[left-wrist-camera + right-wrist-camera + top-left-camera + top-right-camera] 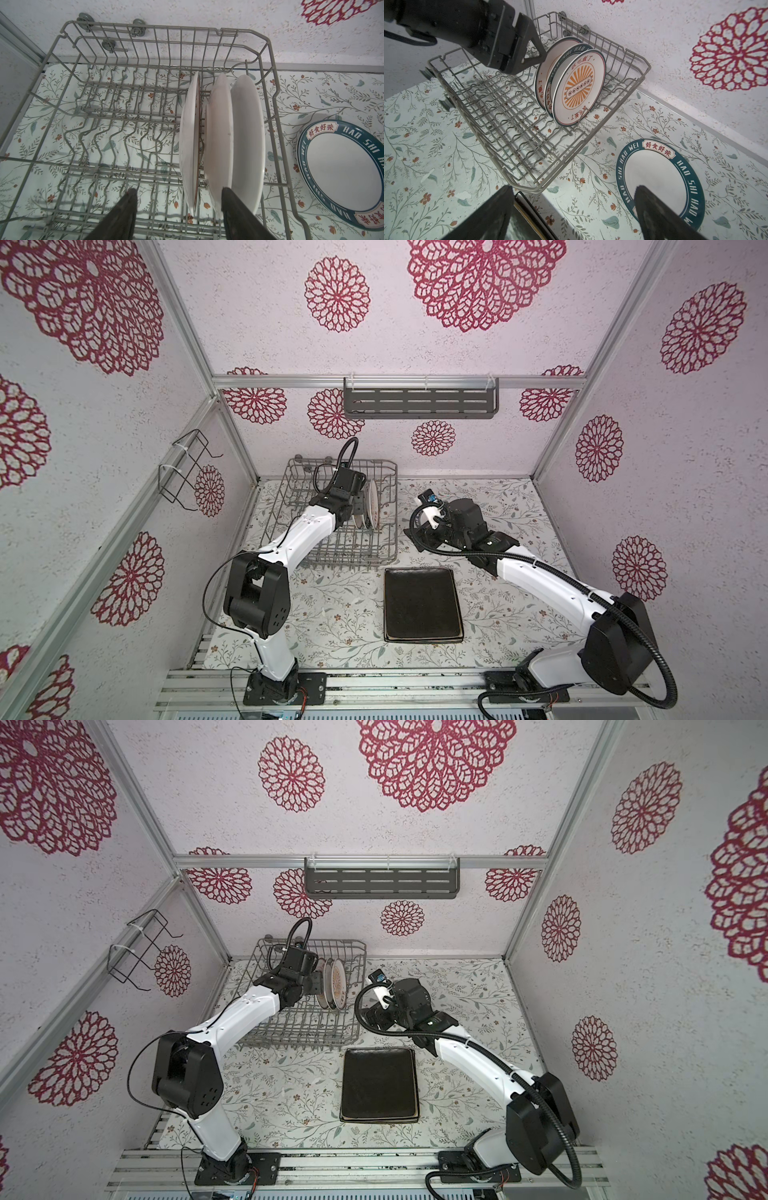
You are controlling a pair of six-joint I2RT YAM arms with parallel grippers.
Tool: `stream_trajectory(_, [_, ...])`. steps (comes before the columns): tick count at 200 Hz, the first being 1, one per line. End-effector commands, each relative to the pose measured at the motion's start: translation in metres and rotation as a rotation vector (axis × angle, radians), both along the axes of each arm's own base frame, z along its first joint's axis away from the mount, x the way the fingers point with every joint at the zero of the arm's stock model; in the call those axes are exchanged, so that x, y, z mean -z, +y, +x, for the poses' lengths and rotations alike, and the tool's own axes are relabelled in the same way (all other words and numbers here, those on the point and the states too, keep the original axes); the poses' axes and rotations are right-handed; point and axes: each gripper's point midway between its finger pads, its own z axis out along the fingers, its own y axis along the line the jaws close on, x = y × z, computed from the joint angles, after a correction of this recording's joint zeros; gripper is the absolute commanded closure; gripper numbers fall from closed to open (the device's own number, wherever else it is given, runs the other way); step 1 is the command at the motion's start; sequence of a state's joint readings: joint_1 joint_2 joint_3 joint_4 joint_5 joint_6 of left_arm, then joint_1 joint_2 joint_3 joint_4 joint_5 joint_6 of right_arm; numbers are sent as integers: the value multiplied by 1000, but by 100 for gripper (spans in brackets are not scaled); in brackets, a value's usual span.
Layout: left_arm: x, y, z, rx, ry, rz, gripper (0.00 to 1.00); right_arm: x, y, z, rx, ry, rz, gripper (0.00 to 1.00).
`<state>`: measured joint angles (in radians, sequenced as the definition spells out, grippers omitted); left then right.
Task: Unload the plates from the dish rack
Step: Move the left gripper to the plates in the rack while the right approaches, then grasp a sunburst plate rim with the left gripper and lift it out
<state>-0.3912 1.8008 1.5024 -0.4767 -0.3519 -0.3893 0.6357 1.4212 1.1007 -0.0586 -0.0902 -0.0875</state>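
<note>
The grey wire dish rack (291, 506) (116, 128) stands at the back left. Three round plates stand upright in its right end: (188, 141), (219, 135), (248, 135); their printed faces show in the right wrist view (577, 87). My left gripper (179, 189) is open inside the rack, its fingers on either side of the near two plates' edges. Another round plate (660, 180) (340, 172) with a dark-blue lettered rim lies flat on the table right of the rack. My right gripper (574, 187) hangs open above the table beside it, holding nothing.
A stack of rectangular plates, dark brown on top (422, 605) (379, 1085), lies in front of the rack. A grey slotted shelf (419, 400) hangs on the back wall and a black wire holder (183, 472) on the left wall. The right arm (461, 518) covers the flat round plate in both top views.
</note>
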Motion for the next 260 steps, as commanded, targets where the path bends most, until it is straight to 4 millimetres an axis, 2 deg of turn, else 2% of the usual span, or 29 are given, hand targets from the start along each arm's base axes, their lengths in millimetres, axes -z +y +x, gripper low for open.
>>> stream_trajectory(1, [-2, 1, 12, -9, -16, -30, 34, -16, 5, 6, -7, -43, 6, 6])
stream_trajectory(29, [10, 2, 17, -6, 8, -36, 36, -12, 7, 11, -1, -40, -10, 7])
stream_trajectory(46, [16, 2, 20, -4, 17, -42, 41, -9, 8, 15, 3, -38, -22, 7])
stream_trajectory(58, [20, 0, 22, 1, 23, -48, 49, -9, 9, 17, 4, -39, -26, 7])
stream_trajectory(79, [23, 0, 25, 4, 28, -56, 69, -6, 10, 19, 4, -38, -34, 7])
stream_trajectory(126, [28, -1, 31, 10, 40, -60, 78, -4, 10, 24, 8, -42, -50, 7])
stream_trajectory(160, [29, -2, 32, 9, 46, -61, 93, -3, 8, 25, 16, -50, -61, 7])
stream_trajectory(210, [28, 0, 31, -11, 50, -47, 100, -3, 1, 23, 31, -63, -78, 7])
stream_trajectory(260, [-3, 6, 28, -85, -27, 185, 100, 3, -5, 23, 46, -61, -89, 7])
